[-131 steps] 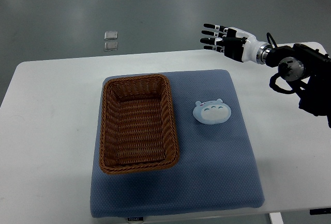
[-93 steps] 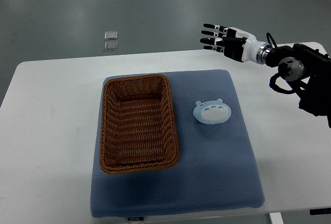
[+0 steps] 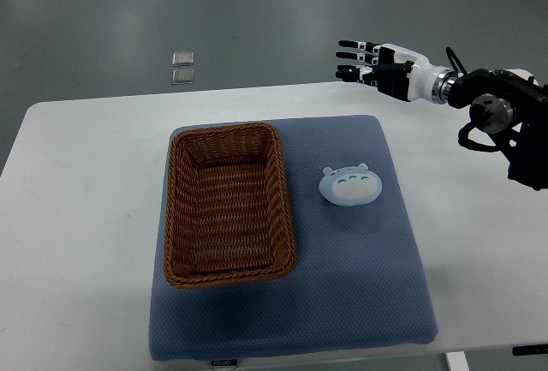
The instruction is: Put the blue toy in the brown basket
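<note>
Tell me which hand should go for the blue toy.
Right. The right hand is the only one in view, open, past the table's far edge on the toy's side. The blue toy lies right of the brown basket. No left arm shows.

A blue-grey mat [image 3: 360, 277] covers the white table [image 3: 77, 217]; two small squares [image 3: 183, 67] lie on the floor

White-and-black robot hand [image 3: 377, 64], silver wrist ring, black arm (looped cables alongside).
</note>
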